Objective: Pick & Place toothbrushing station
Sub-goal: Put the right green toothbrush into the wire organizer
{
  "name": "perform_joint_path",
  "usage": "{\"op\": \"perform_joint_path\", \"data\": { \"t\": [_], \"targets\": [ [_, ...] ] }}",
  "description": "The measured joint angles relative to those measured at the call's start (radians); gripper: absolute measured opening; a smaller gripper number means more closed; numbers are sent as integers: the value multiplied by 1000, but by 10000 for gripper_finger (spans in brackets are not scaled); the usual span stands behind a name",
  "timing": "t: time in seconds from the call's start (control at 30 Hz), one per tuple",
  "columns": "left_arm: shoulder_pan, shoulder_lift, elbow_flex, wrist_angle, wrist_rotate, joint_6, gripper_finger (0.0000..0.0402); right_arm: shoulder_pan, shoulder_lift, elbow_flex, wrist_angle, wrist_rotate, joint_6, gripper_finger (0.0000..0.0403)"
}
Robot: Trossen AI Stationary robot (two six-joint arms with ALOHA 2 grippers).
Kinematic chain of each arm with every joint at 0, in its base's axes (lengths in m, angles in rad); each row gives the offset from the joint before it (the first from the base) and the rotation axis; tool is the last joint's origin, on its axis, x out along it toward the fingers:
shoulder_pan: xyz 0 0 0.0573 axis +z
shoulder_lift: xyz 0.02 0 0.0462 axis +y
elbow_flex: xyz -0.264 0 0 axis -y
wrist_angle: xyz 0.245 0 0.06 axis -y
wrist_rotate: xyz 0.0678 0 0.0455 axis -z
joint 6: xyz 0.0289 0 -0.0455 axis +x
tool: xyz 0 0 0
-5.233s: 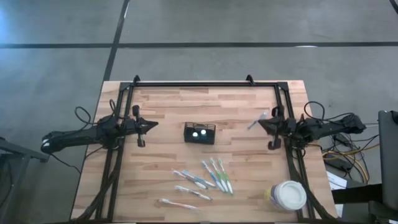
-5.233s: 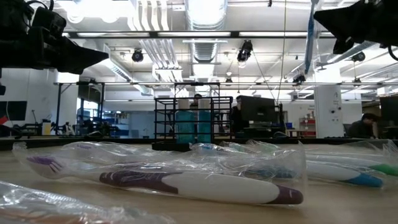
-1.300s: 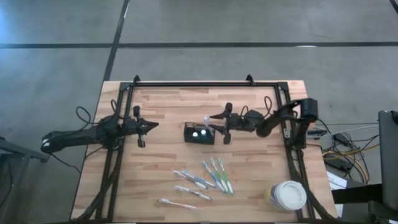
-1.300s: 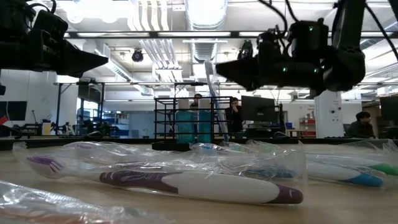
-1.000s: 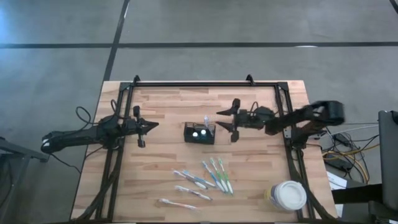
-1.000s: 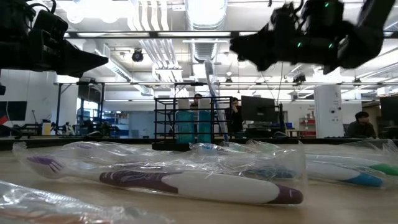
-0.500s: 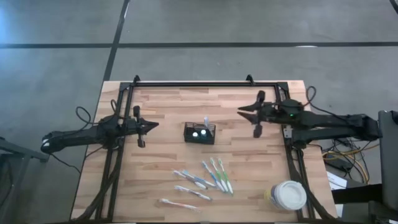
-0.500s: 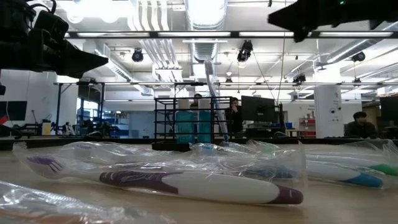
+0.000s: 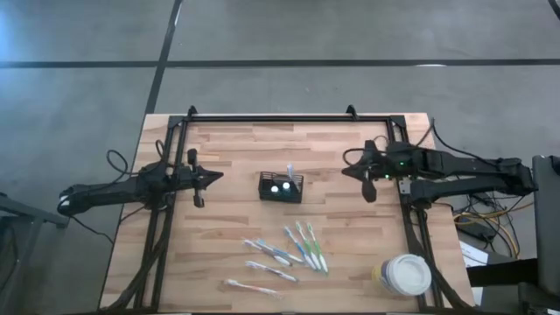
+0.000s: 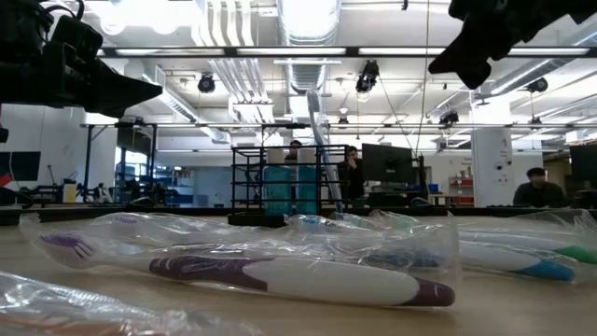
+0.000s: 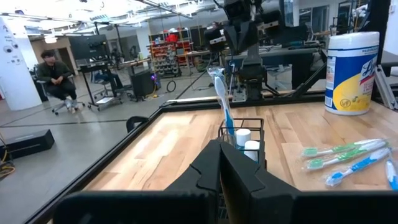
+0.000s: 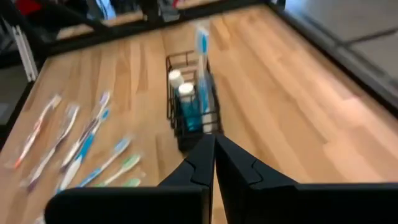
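Presently: toothbrushing station [image 9: 281, 186], one toothbrush [image 9: 290, 171] stood in it; right gripper [image 9: 355, 172] closed, nothing held; left gripper [image 9: 210, 176] closed likewise

Bare wood both sides of caddy [image 9: 281, 187] w/ upright toothbrush [image 9: 290, 171]. Loose brushes [image 9: 297, 247] clutter near edge; tub [image 9: 404, 275] blocks corner.

A wooden table [image 9: 236, 149] is carrying a loose group of wrapped toothbrushes [image 9: 293, 249] near its front edge. A round white tub [image 9: 404, 275] with a yellow label is standing at the table's front right corner. Behind the table, a person [image 11: 55, 74] is sitting on a chair.
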Motion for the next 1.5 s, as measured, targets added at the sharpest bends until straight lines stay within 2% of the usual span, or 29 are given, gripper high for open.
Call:
{"op": "perform_joint_path", "data": {
  "t": [0.43, 0.73, 0.93, 1.07, 1.23, 1.37, 1.5],
  "targets": [
    [0, 0, 3, -1, 0, 3, 12, 161, 415, 273, -171, -1, 102, 13],
    [0, 0, 3, -4, 0, 3, 12, 231, 713, 431, -270, -2, 196, 13],
    [0, 0, 3, -27, 2, 2, 12, 275, 898, 544, -281, -66, 284, 16],
    [0, 0, 3, -26, 2, 2, 12, 299, 1011, 621, -283, -122, 382, 50],
    [0, 0, 3, -26, 3, 16, 12, 336, 1109, 715, -376, -139, 444, 125],
    [0, 0, 4, -23, 4, 26, 12, 353, 1126, 730, -442, -96, 575, 171],
    [0, 0, 4, -12, 4, 27, 12, 356, 1126, 709, -439, -85, 651, 194]
  ]
}}
